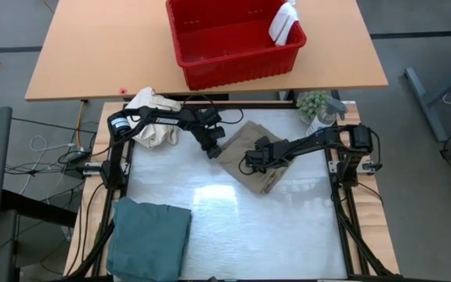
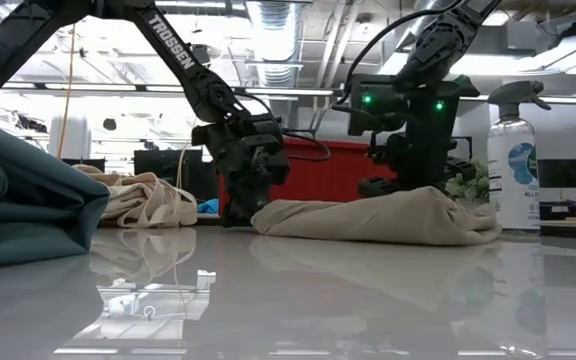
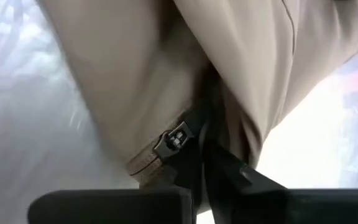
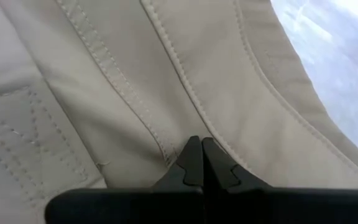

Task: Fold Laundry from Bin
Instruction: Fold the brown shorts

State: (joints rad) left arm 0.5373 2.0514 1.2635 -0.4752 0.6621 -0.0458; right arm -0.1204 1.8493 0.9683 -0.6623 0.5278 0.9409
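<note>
Khaki trousers [image 1: 253,157] near table's far edge: left gripper [image 1: 214,147] clenched on zipper edge, right gripper [image 1: 255,162] clenched, tips pressing trouser fabric.

1. Arms: two, each with one tool – left tool [image 1: 212,149], right tool [image 1: 250,164].
2. Red bin [image 1: 233,59]: one.
3. Cloth items: four – tan trousers [image 1: 250,141] at the grippers, teal garment [image 1: 149,239], cream bundle [image 1: 153,110], white cloth [image 1: 285,22] in the bin.
4. Spray bottle [image 2: 515,150]: one.
5. Small plant [image 1: 313,103]: one.
</note>
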